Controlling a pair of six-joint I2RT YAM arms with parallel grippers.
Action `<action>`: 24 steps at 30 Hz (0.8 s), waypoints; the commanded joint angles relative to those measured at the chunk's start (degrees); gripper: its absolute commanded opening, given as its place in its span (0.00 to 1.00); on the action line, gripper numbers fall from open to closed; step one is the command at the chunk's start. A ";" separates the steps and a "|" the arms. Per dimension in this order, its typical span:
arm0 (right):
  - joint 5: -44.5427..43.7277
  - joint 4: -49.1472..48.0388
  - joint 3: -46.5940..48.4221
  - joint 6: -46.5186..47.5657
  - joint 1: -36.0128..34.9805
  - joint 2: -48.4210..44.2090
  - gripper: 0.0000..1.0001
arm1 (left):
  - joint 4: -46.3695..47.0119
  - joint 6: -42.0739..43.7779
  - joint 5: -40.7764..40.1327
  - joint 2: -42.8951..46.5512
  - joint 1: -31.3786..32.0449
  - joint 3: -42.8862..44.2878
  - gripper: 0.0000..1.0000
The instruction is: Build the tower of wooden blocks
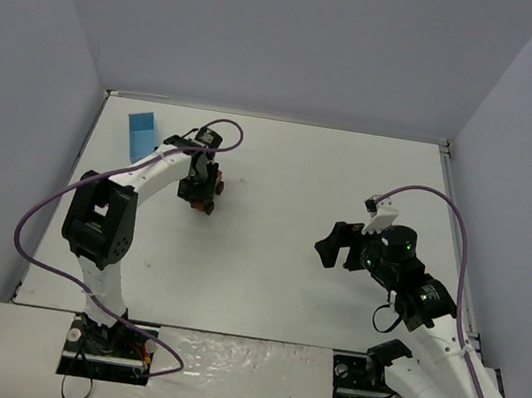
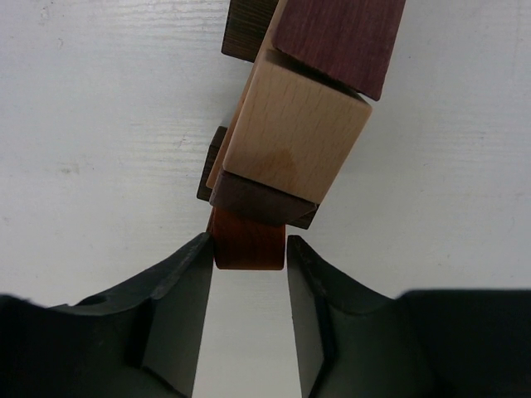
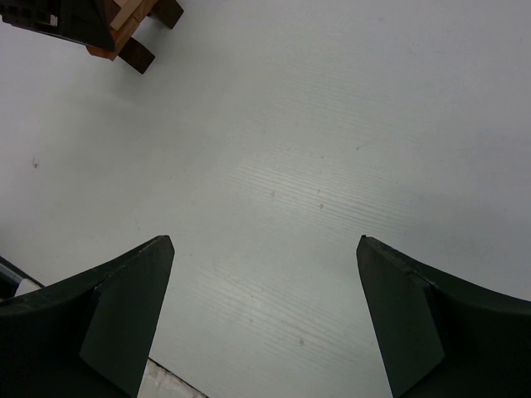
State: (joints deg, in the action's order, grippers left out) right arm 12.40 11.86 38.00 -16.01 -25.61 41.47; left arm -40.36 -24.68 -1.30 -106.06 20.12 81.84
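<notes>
1. Tower: tan, dark and reddish blocks, upper left of surface.
2. Left end effector: narrowly parted, flanking reddish block; grip cannot be told.
3. Right end effector: wide open, empty.

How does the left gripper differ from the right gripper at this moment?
The left gripper has narrow jaws; the right gripper has wide ones. The left gripper flanks the reddish-orange block of the tower, though whether it grips is unclear; the right gripper has nothing between its jaws, above the table, apart from the tower. Both are dark and two-fingered.
</notes>
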 commanded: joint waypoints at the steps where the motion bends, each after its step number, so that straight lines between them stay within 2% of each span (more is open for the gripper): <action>1: 0.43 -2.45 0.41 0.63 -0.41 -0.16 0.90 | 0.72 -0.72 -0.45 1.38 -0.43 2.45 0.40; 13: 0.39 -2.37 0.79 0.72 -0.41 0.01 0.90 | 0.54 -1.51 -0.95 3.89 -0.43 1.39 0.56; 17: -0.42 -2.20 1.77 1.22 -0.32 -0.05 0.90 | 0.32 -2.38 -0.86 9.10 -0.43 0.37 0.70; 22: -2.99 -0.56 6.53 3.47 -0.41 -0.09 0.99 | -1.38 -1.92 -3.42 16.51 -0.43 0.80 0.82; 24: -5.14 0.89 9.40 4.96 -0.32 -0.08 1.00 | -2.64 -1.01 -4.89 21.10 -0.55 1.44 0.86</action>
State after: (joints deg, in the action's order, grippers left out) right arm 11.37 13.62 39.63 -14.40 -25.61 41.52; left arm -41.23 -26.37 -2.54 -95.89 20.12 81.01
